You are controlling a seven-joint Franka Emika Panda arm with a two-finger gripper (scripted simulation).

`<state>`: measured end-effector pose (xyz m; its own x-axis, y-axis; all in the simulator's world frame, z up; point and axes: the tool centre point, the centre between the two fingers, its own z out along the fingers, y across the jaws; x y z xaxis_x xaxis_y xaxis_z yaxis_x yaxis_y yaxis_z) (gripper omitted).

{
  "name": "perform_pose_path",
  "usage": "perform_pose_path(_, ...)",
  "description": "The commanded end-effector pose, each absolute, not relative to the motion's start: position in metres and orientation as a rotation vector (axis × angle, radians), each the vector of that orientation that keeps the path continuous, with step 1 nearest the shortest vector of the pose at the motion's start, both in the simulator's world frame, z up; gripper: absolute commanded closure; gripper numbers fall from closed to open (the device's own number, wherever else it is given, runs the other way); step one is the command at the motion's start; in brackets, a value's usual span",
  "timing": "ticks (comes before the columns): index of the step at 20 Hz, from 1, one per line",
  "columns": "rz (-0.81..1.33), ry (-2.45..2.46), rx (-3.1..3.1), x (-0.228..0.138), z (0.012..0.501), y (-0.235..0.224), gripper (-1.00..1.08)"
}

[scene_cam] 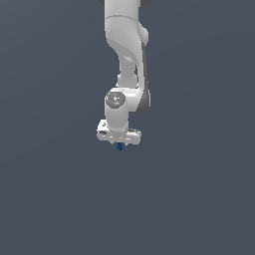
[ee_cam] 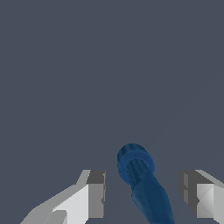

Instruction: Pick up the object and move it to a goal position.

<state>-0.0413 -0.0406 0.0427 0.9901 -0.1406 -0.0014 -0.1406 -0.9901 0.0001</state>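
The jaws (ee_cam: 142, 194) stand released, with the object (ee_cam: 142, 183) between them and a clear gap on either side, so nothing is grasped yet. In the exterior view the arm (scene_cam: 124, 60) hangs straight down and the object (scene_cam: 119, 146) peeks out at six o'clock under the jaws. By my reading, the approach is done; closing, lifting and carrying to the goal remain. No goal marker shows. The object is dark blue and elongated, with a rounded, ringed end.
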Motion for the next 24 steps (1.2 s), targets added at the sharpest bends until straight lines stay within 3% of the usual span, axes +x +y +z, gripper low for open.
perform_pose_path(1,0.000,-0.221,3.134,-0.041,0.042,-0.041,1.08)
perform_pose_path(14,0.000,-0.221,3.134,-0.040,0.047,-0.040,1.08)
perform_pose_path(24,0.000,-0.222,3.134,-0.029,0.102,-0.036,1.08)
